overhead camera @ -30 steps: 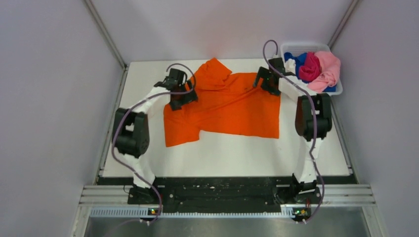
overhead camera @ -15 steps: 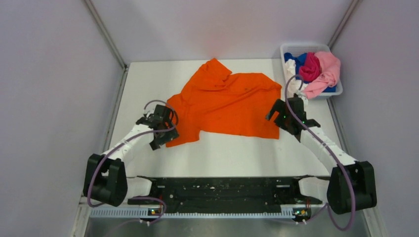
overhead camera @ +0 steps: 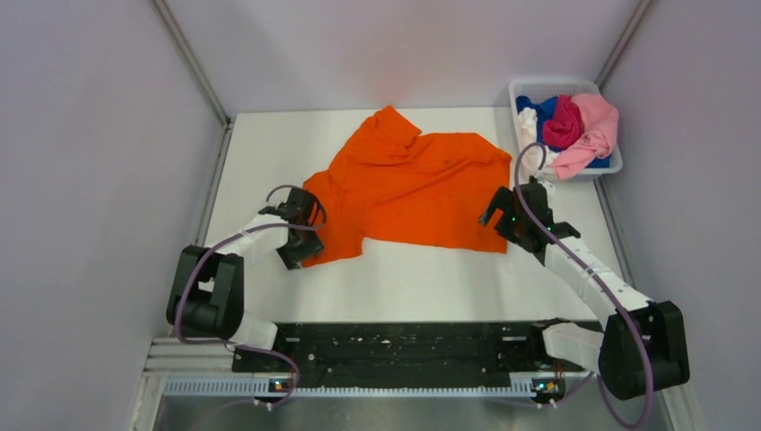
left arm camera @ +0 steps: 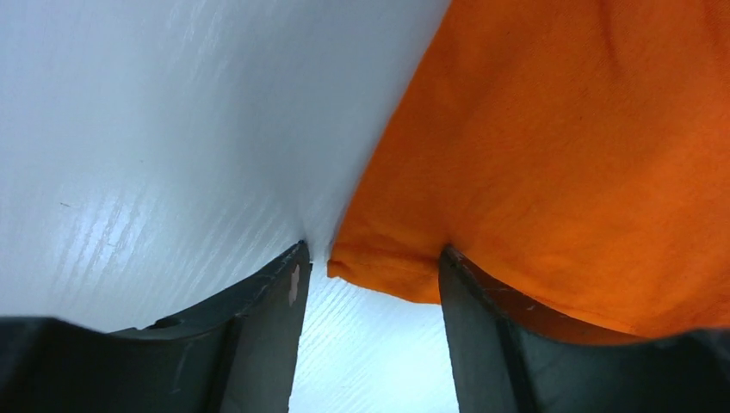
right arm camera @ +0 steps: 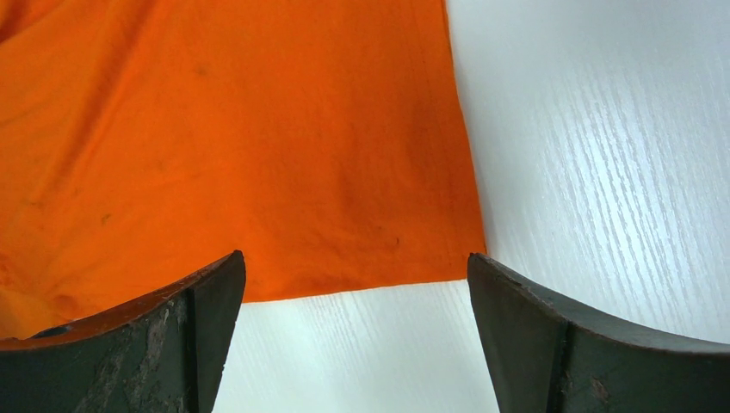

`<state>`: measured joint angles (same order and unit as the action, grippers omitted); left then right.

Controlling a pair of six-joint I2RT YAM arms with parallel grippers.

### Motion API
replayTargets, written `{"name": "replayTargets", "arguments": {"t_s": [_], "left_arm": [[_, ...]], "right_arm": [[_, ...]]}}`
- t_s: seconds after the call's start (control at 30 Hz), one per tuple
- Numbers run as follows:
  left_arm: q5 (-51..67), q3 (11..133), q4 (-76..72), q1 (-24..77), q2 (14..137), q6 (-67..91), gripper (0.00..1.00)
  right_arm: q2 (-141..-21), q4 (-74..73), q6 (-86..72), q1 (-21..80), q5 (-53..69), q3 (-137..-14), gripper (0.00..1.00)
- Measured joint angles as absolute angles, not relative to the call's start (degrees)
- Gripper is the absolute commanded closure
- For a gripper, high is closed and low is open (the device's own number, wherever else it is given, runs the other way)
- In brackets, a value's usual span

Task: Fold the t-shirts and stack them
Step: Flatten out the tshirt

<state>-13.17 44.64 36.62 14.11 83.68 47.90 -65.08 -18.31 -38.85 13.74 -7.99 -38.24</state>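
Our two arms are back from the far side, now at the near corners of the orange t-shirt (overhead camera: 413, 184), spread on the table (overhead camera: 404, 278). The left gripper (left arm camera: 372, 258) and right gripper (right arm camera: 355, 262) stand wide apart around a corner each, not pinching yet — ready to grab and fold, we think.
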Motion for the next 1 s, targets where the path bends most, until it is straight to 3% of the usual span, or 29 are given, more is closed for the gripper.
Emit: {"name": "replayTargets", "arguments": {"t_s": [0.17,0.27,0.3,0.53,0.77,0.83,1.0], "left_arm": [[-12.36,45.89,36.36,14.11,85.14,47.81,0.61],[-11.99,46.44,36.34,14.00,85.76,47.70,0.96],[-11.75,46.76,36.18,13.98,86.13,47.42,1.00],[-10.90,48.01,35.97,13.96,87.31,46.04,1.00],[-10.11,47.99,35.09,13.96,87.26,44.77,1.00],[-9.87,47.99,34.54,13.96,87.26,44.71,1.00],[-9.87,47.99,33.91,13.96,87.26,44.64,1.00]], "right_arm": [[-65.10,-19.14,-39.18,13.74,-9.19,-38.24,0.01],[-65.10,-19.53,-39.24,13.76,-9.47,-38.24,0.01],[-65.10,-19.62,-39.24,13.76,-9.61,-38.24,0.01],[-65.32,-22.50,-39.70,13.76,-11.14,-38.24,0.02],[-68.58,-25.69,-40.75,13.76,-13.41,-38.22,0.24],[-71.18,-25.02,-40.84,13.74,-13.10,-38.22,0.40],[-77.82,-22.79,-41.32,13.76,-11.99,-38.22,0.43]]}}
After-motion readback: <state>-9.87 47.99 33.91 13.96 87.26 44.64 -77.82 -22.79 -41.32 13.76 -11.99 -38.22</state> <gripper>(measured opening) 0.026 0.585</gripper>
